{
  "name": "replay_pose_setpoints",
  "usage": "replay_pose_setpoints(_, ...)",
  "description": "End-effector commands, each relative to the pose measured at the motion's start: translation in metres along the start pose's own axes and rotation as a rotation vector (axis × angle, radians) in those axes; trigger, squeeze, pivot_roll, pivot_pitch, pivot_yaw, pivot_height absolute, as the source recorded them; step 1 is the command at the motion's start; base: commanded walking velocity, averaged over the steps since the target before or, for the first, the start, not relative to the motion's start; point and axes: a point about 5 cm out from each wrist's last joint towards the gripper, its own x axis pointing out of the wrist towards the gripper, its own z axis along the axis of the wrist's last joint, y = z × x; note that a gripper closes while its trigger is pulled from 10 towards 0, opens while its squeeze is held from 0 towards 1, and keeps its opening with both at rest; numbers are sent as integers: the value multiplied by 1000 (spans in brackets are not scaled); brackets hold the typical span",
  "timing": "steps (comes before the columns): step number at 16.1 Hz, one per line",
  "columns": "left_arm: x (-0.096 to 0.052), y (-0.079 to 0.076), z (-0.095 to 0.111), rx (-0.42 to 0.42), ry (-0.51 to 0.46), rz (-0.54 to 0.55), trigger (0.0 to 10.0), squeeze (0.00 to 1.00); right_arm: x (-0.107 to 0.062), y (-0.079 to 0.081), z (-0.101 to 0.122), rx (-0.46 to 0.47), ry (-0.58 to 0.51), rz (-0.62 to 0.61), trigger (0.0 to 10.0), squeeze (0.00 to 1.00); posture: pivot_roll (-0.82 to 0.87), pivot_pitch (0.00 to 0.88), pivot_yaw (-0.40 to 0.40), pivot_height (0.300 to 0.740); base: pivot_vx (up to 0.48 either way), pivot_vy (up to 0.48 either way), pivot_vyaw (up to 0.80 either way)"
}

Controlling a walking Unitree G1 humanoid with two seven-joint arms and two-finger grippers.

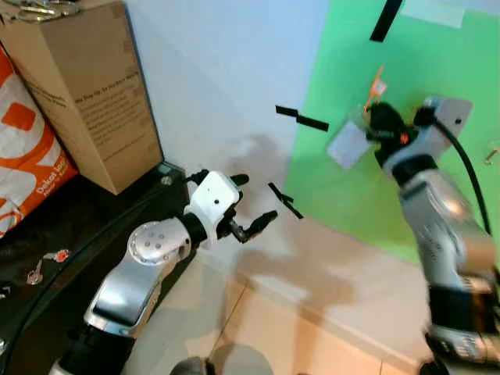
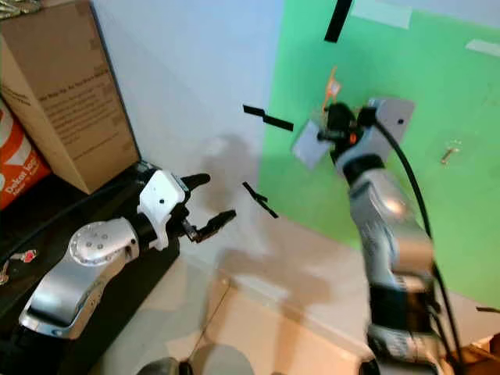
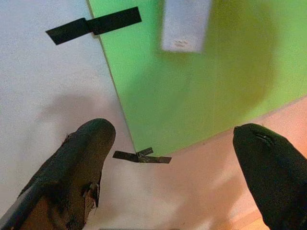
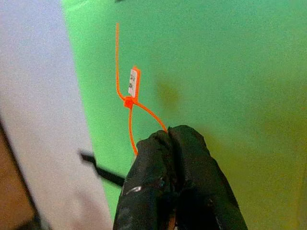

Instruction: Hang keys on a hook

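Cardboard box stands at the far left on the dark shelf, with some spare keys lying near that shelf's front edge. I have the left gripper parked just off the shelf with its fingers spread wide and nothing between them, pointing at the pale wall.

Further right, the right gripper is raised against the green board, fingers pinched together on an orange zip-tie loop with a small tag. I take that loop to be the key ring's hanger; the keys themselves I cannot make out behind the fingers. A small metal hook sits on the board well to the right of the gripper.

My worry is the gap: the loop is thin and floppy, so it may twist or sag as I swing across and miss the hook. Pinched near the fingertips, it could also slip out if it snags.
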Motion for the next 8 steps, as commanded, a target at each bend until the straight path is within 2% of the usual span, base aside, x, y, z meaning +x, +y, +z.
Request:
replay_pose_setpoints(1,-2,-1,1,10,-5,3,10000,0,-5,5,7,-19,-11,46,10000,0,-36,0,-59,740,0,0,0)
replay_pose_setpoints(5,-3,0,1,9,-6,10,10000,0,-15,0,7,-42,25,49,10000,0,-37,0,-61,740,0,0,0)
replay_pose_setpoints(8,-2,-1,1,11,-8,10,10000,0,-16,-6,2,-40,72,-7,10000,0,-38,0,-61,740,0,0,0)
